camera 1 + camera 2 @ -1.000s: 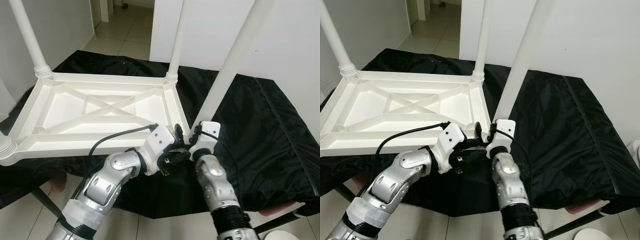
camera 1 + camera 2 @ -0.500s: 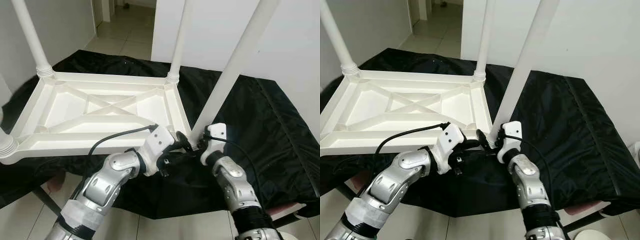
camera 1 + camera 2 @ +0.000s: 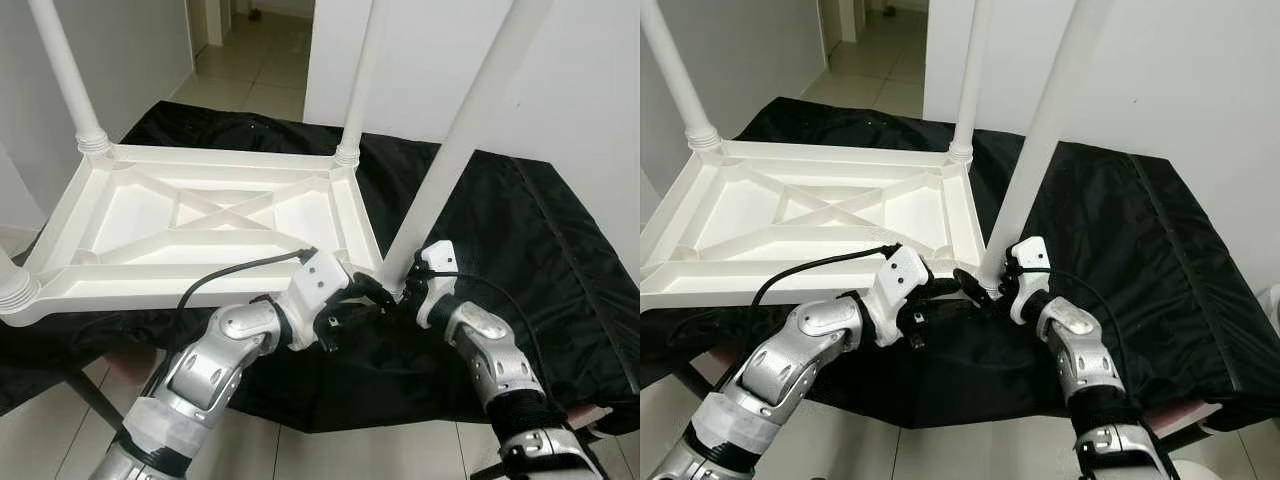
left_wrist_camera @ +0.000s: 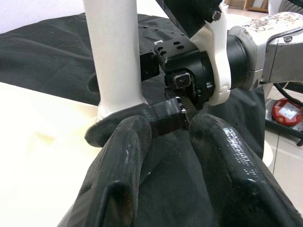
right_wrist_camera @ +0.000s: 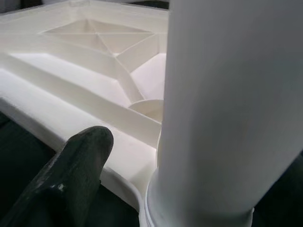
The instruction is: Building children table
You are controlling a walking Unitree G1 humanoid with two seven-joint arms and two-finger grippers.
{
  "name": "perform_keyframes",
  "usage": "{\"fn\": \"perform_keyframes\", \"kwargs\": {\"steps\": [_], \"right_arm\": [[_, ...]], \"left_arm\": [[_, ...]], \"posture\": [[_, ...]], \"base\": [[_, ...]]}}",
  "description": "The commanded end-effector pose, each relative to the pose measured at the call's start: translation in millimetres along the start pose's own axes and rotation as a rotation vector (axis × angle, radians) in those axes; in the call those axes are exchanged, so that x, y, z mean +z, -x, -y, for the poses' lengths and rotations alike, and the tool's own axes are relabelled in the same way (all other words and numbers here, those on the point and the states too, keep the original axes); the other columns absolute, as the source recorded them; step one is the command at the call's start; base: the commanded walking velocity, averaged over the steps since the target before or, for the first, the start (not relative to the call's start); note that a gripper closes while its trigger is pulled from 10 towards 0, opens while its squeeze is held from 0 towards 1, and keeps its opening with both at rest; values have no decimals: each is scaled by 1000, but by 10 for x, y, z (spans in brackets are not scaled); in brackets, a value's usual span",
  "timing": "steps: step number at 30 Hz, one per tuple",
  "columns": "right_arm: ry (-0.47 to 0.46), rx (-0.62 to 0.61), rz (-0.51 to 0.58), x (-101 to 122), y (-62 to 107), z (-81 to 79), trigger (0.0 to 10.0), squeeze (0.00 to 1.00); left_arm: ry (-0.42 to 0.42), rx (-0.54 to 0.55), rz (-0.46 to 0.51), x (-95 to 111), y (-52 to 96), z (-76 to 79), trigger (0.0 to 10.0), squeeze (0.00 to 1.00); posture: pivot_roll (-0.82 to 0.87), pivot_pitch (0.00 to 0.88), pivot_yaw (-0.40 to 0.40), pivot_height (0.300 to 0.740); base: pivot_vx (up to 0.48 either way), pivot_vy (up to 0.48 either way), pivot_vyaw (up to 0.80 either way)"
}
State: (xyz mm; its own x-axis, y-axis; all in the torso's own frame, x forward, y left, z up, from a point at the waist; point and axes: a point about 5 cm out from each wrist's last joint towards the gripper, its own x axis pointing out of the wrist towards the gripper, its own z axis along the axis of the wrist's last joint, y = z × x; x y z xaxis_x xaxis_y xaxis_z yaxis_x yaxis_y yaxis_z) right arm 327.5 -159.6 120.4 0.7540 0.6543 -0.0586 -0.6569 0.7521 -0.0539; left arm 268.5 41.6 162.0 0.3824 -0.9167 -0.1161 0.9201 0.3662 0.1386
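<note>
Children table (image 3: 205, 225) lies upside down, ribbed underside up, on a black cloth (image 3: 520, 250) over a raised surface. Head views give me three legs standing in its corners: far left leg (image 3: 68, 75), far right leg (image 3: 362, 80), and near right leg (image 3: 465, 140) rising steeply out of frame. A stub of a fourth leg (image 3: 12, 290) shows at the near left corner.

Both claws meet at the near right corner, at the base of that leg. Left claw (image 3: 362, 297) comes in from the robot's left along the near edge; right claw (image 3: 412, 290) sits just on the other side of the leg base.

Left wrist view adds detail the head views lack: its two black fingers (image 4: 118, 161) are a narrow gap apart, tips right at the leg's base collar, with the right claw's black body and white bracket directly ahead, touching or nearly so. I can't tell whether they grip anything.

Right wrist view is pressed up close to the near right leg (image 5: 222, 109), one black finger (image 5: 75, 165) beside it over the table rim. The other finger is hidden, so I can't tell how far that claw is open or whether it clamps the leg.

Tiled floor (image 3: 250, 60) runs beyond the far edge of the cloth.
</note>
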Motion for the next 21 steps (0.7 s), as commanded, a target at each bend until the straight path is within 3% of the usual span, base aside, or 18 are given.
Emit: {"fn": "perform_keyframes", "kwargs": {"steps": [1,2,3,4,5,9,10,18,19,20,21], "right_arm": [[24,34,-38,-40,-1,17,10000,0],[24,34,-38,-40,-1,17,10000,0],[36,46,-49,-35,-4,51,6824,0],[36,46,-49,-35,-4,51,6824,0],[45,53,-54,-25,-7,78,3333,0],[47,62,-57,-20,-8,98,2824,0],[47,70,-60,-22,-7,107,0,0],[21,59,-77,-125,49,104,0,0],[18,43,-76,-129,53,106,3725,0],[12,33,-71,-132,53,107,10000,0],[8,27,-68,-133,52,107,10000,0]], "left_arm": [[-19,-25,1,23,-17,17,10000,0],[-19,-25,1,23,-17,17,10000,0],[-20,-23,0,23,-13,15,10000,0],[-20,-23,0,23,-13,15,10000,0],[-20,-20,-1,23,-10,15,10000,0],[-21,-19,-1,22,-7,16,10000,0],[-21,-19,-1,22,-3,20,10000,0],[-19,-13,-5,13,13,9,10000,0],[-20,-13,-5,13,13,9,10000,0],[-20,-14,-5,14,12,10,10000,0],[-20,-14,-4,15,12,11,10000,0]], "posture": [[92,0,-91,740],[92,0,-91,740],[92,0,-91,740],[92,0,-91,740],[97,0,-92,740],[99,0,-92,740],[102,0,-94,740],[101,0,-92,740],[101,0,-92,740],[98,0,-91,740],[97,0,-90,740]], "base": [[0,0,0],[0,0,0],[0,0,0],[0,0,0],[0,0,0],[0,0,0],[0,0,0],[0,0,0],[0,0,0],[0,0,0],[0,0,0]]}}
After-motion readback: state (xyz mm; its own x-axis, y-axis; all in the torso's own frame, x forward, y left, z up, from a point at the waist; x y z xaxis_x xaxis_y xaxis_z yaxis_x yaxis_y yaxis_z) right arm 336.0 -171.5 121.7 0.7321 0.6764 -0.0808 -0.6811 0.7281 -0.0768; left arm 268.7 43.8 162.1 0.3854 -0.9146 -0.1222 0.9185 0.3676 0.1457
